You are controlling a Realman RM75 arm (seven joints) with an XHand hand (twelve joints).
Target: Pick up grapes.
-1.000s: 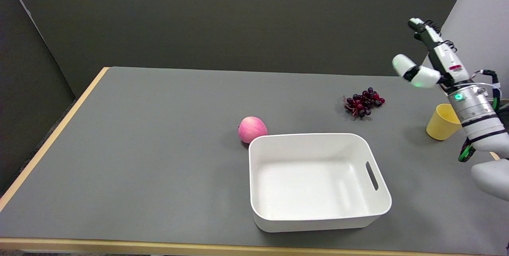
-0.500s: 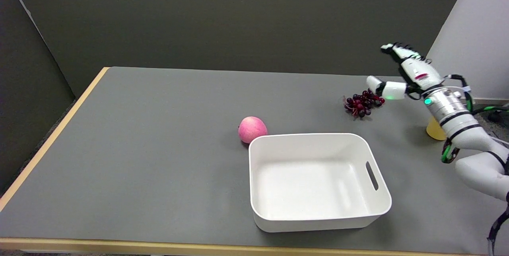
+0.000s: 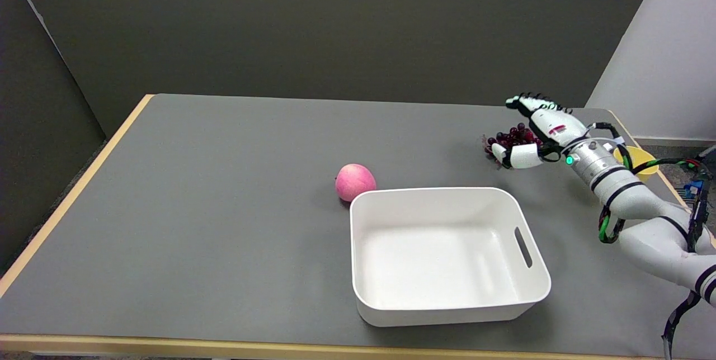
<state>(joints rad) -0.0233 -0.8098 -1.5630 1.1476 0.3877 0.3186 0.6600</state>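
Matt grey counter [image 3: 224,209] with a pale wood-look edge; smooth, faintly glossy white plastic bin [image 3: 537,287]; shiny dark grapes [image 3: 512,137]; hard white-and-black plastic hand [image 3: 540,133] with a metal wrist ring.

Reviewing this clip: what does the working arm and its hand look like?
The right arm is glossy white with black joint rings, a silver metal wrist carrying a lit green indicator, and green and black cables looping alongside. The right hand is white-shelled with black joints and a small red mark on its back.

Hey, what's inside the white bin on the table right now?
Nothing shows inside the white bin: its floor and inner walls are bare. Only the strip of floor right behind the near wall is hidden. The grapes lie outside it, at the right hand.
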